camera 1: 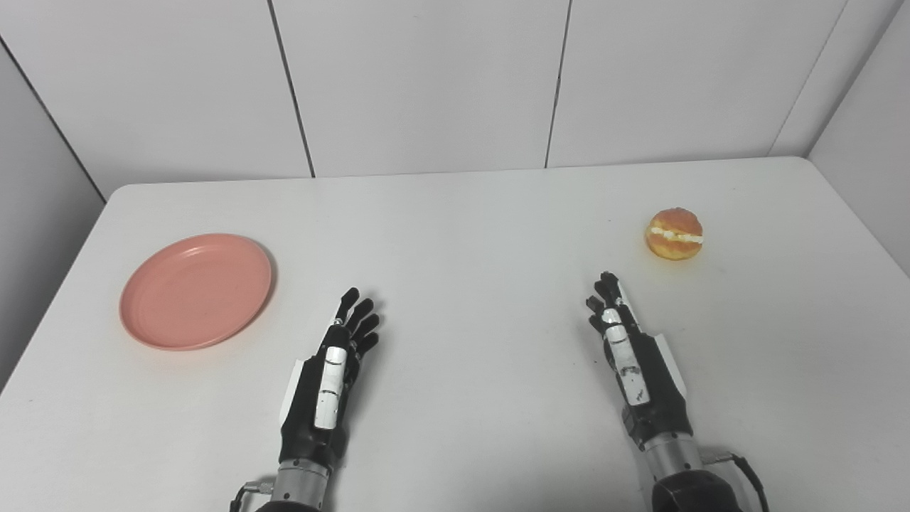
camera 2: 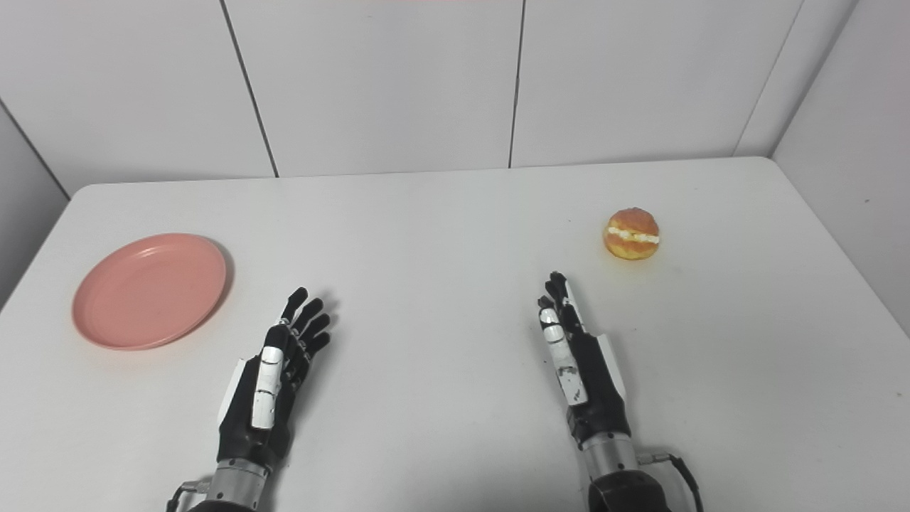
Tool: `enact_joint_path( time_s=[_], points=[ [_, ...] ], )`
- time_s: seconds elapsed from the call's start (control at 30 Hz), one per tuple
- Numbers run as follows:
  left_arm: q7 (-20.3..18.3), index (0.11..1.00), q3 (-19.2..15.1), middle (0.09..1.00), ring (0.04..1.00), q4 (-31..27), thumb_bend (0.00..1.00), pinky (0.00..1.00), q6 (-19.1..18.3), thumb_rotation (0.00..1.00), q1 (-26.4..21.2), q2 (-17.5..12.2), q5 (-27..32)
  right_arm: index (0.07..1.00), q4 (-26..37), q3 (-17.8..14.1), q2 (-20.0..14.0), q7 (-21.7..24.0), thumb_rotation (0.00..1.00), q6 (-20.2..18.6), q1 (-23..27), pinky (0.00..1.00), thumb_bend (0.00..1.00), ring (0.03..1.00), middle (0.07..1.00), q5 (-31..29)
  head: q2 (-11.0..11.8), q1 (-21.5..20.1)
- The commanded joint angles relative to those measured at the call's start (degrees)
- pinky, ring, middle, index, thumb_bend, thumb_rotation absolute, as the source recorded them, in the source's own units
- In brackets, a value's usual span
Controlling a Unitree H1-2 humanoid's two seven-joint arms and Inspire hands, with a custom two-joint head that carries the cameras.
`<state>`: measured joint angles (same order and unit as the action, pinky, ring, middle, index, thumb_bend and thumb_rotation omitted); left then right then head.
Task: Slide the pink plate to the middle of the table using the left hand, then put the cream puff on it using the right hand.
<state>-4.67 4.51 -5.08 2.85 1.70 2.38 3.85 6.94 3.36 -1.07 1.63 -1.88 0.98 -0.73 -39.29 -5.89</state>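
Resting on the white surface point(camera 1: 455, 235) at the moment recorded: one pink plate point(camera 1: 196, 291), one cream puff point(camera 1: 674, 233), two robot hands. Pink plate: flat on the left part of the surface, near its left edge, empty, and well apart from the middle; the sliding step was judged not yet begun. Cream puff: on the right part of the surface, toward the far side, standing alone with its cream seam showing; the placing step was likewise judged undone. Left robot hand point(camera 1: 334, 370): low over the near middle-left, fingers extended and a little spread, holding nothing, lying just right of the plate's near rim without touching it. Right robot hand point(camera 1: 625, 348): low over the near middle-right, fingers extended and close together, holding nothing, its fingertips pointing toward the cream puff but stopping short of it. Whole task therefore judged outstanding. Room for moving: the middle of the surface lay bare between the two robot hands and beyond them, offering an unobstructed path for the plate rightward. Edges: the plate sat closest to the left edge; wall panels closed the far side and a side wall the right.
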Motion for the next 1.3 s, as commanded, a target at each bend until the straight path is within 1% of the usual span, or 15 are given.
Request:
enact_joint_path(
  time_s=[0.0, 0.2, 0.4, 0.57, 0.7, 0.9, 0.93, 0.97, 1.0, 1.07, 1.1, 1.13, 1.2, 1.23, 1.27],
  points=[
    [0.06, 0.933, 0.00, 0.942, 0.925, 2.38, 0.60, 0.92, 1.02, 0.98, 0.68, -0.21, -0.40, 0.994, 0.01, 0.77, 0.23, 1.05, 0.99, 0.00, -0.25, 0.97, 0.50, 0.965, 0.987, -0.14, 0.00, 0.01],
    [0.06, 0.924, 0.21, 0.934, 0.919, 2.19, 0.59, 0.91, 0.93, 0.98, 0.74, -0.30, -1.20, 0.988, 0.10, 0.78, 0.30, 0.94, 1.00, 0.14, -0.28, 0.96, 0.46, 0.959, 0.982, -0.04, -0.26, 0.18],
    [0.21, 0.923, 0.37, 0.931, 0.916, 1.89, 0.57, 0.91, 0.68, 0.97, 0.78, -0.17, -1.44, 0.991, 0.40, 0.84, 0.13, 1.04, 1.00, -0.08, -0.31, 0.96, 0.45, 0.962, 0.986, 0.04, -0.30, 0.36],
    [0.41, 0.924, 0.48, 0.931, 0.918, 2.27, 0.50, 0.91, 0.95, 0.99, 0.78, -0.04, -1.82, 0.991, 0.27, 0.80, -0.01, 1.13, 1.00, 0.39, -0.31, 0.95, 0.43, 0.958, 0.983, -0.08, -0.26, 0.86],
    [0.65, 0.922, 0.52, 0.928, 0.914, 2.11, 0.47, 0.91, 0.74, 1.00, 0.84, 0.10, -2.54, 0.992, 0.53, 0.93, -0.15, 1.18, 1.00, -0.02, -0.39, 0.96, 0.42, 0.961, 0.985, -0.01, -0.28, 0.87],
    [0.77, 0.922, 0.52, 0.926, 0.913, 2.11, 0.45, 0.91, 0.49, 1.00, 0.94, 0.18, -2.54, 0.989, 0.42, 0.99, -0.30, 1.14, 1.00, 0.15, -0.45, 0.96, 0.42, 0.961, 0.983, 0.03, 0.04, 1.42],
    [0.83, 0.922, 0.62, 0.926, 0.913, 2.31, 0.45, 0.91, 0.70, 1.00, 0.99, 0.27, -2.61, 0.988, 0.23, 0.94, -0.38, 1.26, 1.00, 0.59, -0.50, 0.96, 0.42, 0.960, 0.983, -0.18, 0.46, 2.44],
    [0.87, 0.922, 0.69, 0.927, 0.913, 2.45, 0.45, 0.91, 0.85, 1.00, 1.01, 0.32, -2.66, 0.989, 0.09, 0.90, -0.45, 1.35, 1.00, 0.90, -0.53, 0.96, 0.41, 0.961, 0.984, -0.34, 0.46, 2.44],
    [1.00, 0.921, 0.90, 0.927, 0.913, 2.80, 0.45, 0.91, 1.28, 1.00, 1.07, 0.54, -2.89, 0.990, -0.05, 0.78, -0.66, 1.44, 1.00, 1.24, -0.63, 0.96, 0.41, 0.962, 0.984, -0.46, 1.47, 4.57],
    [1.35, 0.923, 1.49, 0.928, 0.915, 3.55, 0.45, 0.90, 2.06, 1.00, 1.24, 1.12, -3.60, 0.987, -0.53, 0.44, -1.24, 1.63, 1.00, 2.09, -0.92, 0.95, 0.41, 0.956, 0.980, -0.69, 2.84, 7.44],
    [1.43, 0.927, 1.68, 0.931, 0.917, 3.77, 0.44, 0.90, 2.29, 1.00, 1.31, 1.33, -3.91, 0.984, -0.70, 0.34, -1.46, 1.66, 1.00, 2.40, -1.02, 0.94, 0.41, 0.952, 0.977, -0.75, 2.84, 7.44],
    [1.56, 0.928, 1.96, 0.932, 0.918, 4.18, 0.44, 0.90, 2.61, 1.00, 1.40, 1.69, -4.24, 0.985, -1.04, 0.11, -1.78, 1.94, 1.00, 2.93, -1.16, 0.94, 0.40, 0.953, 0.977, -1.29, 4.13, 9.92],
    [1.87, 0.930, 2.40, 0.934, 0.918, 5.19, 0.45, 0.90, 3.27, 0.99, 1.47, 2.35, -4.94, 0.992, -1.93, -0.29, -2.44, 2.60, 1.00, 3.91, -1.31, 0.96, 0.39, 0.961, 0.984, -2.51, 5.49, 12.24],
    [2.15, 0.930, 2.72, 0.934, 0.918, 5.96, 0.45, 0.90, 3.66, 0.99, 1.43, 2.74, -5.54, 0.992, -2.60, -0.55, -2.89, 3.04, 1.00, 4.47, -1.37, 0.96, 0.39, 0.962, 0.985, -3.21, 6.84, 14.41],
    [2.40, 0.927, 2.95, 0.931, 0.916, 6.35, 0.46, 0.90, 3.73, 1.00, 1.43, 3.00, -6.17, 0.994, -3.00, -0.72, -3.19, 3.36, 1.00, 4.78, -1.43, 0.97, 0.38, 0.966, 0.987, -3.71, 6.84, 14.41]
  ],
)
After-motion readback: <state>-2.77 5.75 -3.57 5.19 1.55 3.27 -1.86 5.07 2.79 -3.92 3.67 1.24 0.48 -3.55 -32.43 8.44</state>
